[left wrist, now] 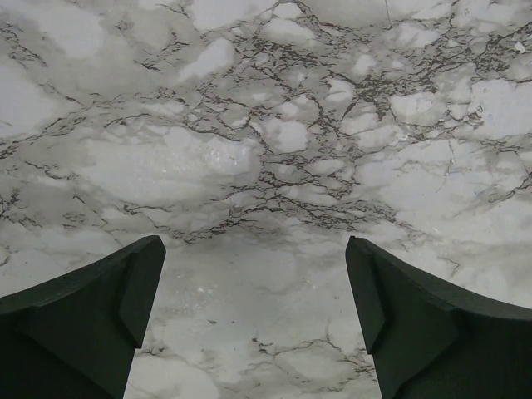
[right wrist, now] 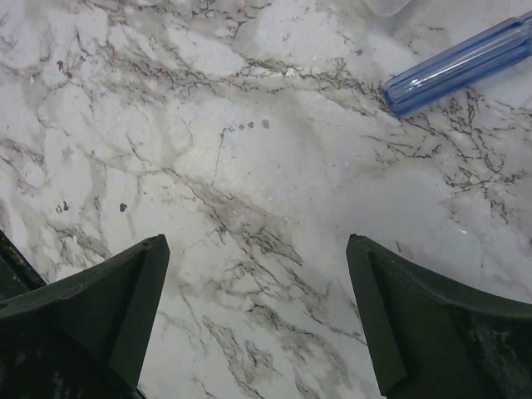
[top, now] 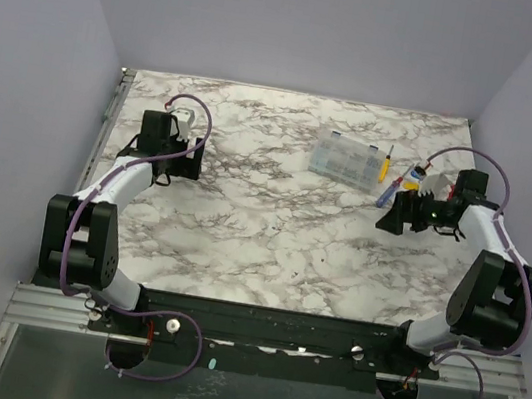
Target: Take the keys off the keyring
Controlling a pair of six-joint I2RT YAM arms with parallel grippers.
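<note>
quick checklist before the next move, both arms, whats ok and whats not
1. Left gripper open and empty: ok, jaws wide, only bare marble table between them.
2. Right gripper open and empty: ok, jaws wide, nothing held.
3. Keys located: cannot tell, no view shows them.
4. Blue-handled screwdriver clear of the right fingers: ok, it lies apart, ahead and to one side.
5. Clear compartment box and yellow-handled screwdriver untouched: ok, both lie apart from both arms.
</note>
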